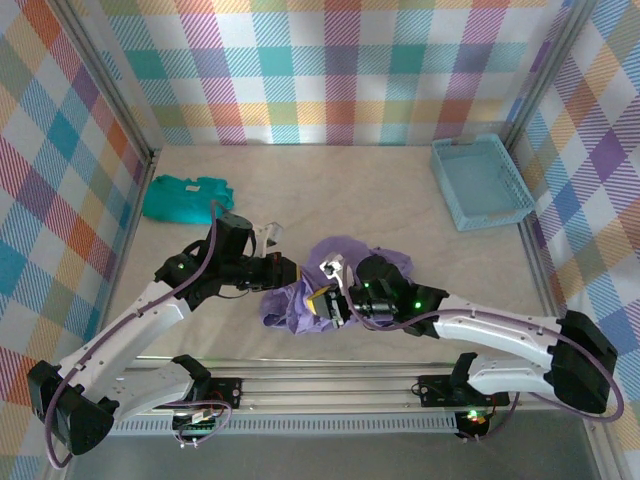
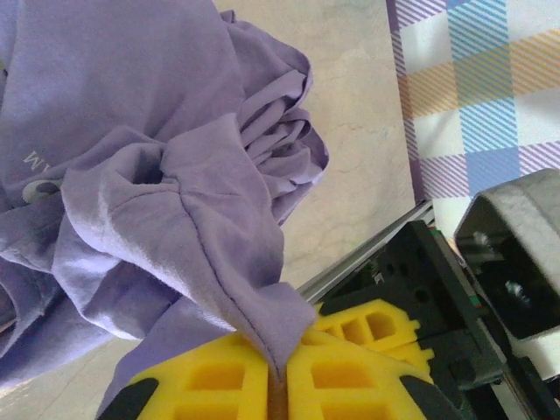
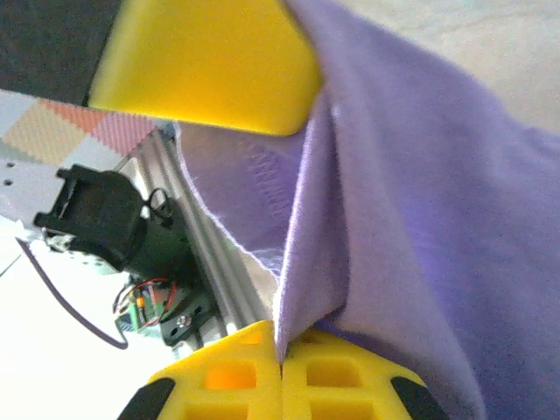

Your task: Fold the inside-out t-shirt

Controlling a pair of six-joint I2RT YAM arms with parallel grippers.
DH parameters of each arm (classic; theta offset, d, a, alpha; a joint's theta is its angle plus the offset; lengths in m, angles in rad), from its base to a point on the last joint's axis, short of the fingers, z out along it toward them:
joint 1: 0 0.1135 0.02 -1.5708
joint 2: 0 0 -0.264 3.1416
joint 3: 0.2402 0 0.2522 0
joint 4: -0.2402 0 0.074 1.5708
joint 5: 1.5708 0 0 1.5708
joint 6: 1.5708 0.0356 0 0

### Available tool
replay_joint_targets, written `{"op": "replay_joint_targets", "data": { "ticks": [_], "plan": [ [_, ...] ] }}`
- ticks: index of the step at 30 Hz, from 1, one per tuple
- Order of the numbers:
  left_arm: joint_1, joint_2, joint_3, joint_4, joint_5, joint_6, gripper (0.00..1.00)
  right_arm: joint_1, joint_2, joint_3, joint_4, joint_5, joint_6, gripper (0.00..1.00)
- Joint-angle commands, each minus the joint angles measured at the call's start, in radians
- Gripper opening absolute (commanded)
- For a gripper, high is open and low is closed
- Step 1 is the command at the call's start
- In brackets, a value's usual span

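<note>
One t-shirt (image 2: 157, 131), pinched by left hand (image 2: 280, 374), right hand (image 3: 282, 352)

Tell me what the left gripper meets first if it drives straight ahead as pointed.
The left gripper is pinched on the t-shirt, so it meets that bunched heap at once. The right gripper seems close behind it, depth unclear.

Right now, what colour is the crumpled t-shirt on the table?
Lavender-purple; the t-shirt shows best in the left wrist view.
</note>
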Motion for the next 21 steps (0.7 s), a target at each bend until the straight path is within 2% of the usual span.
{"op": "replay_joint_targets", "data": {
  "ticks": [1, 8, 13, 17, 21],
  "plan": [
    [0.023, -0.02, 0.009, -0.041, 0.005, 0.053, 0.15, -0.002, 0.037, 0.0, 0.105, -0.123, -0.012, 0.03],
    [0.073, -0.024, -0.027, -0.056, 0.025, 0.061, 0.24, -0.002, 0.094, -0.001, 0.188, -0.214, -0.008, 0.02],
    [0.095, -0.021, -0.043, -0.07, 0.026, 0.079, 0.26, -0.002, 0.105, -0.005, 0.239, -0.254, -0.007, 0.02],
    [0.103, -0.019, -0.054, -0.069, 0.028, 0.086, 0.22, -0.002, 0.111, -0.012, 0.265, -0.274, -0.003, 0.02],
    [0.11, -0.023, -0.055, -0.071, 0.035, 0.09, 0.09, -0.003, 0.14, -0.011, 0.282, -0.294, 0.007, 0.04]
  ]
}}
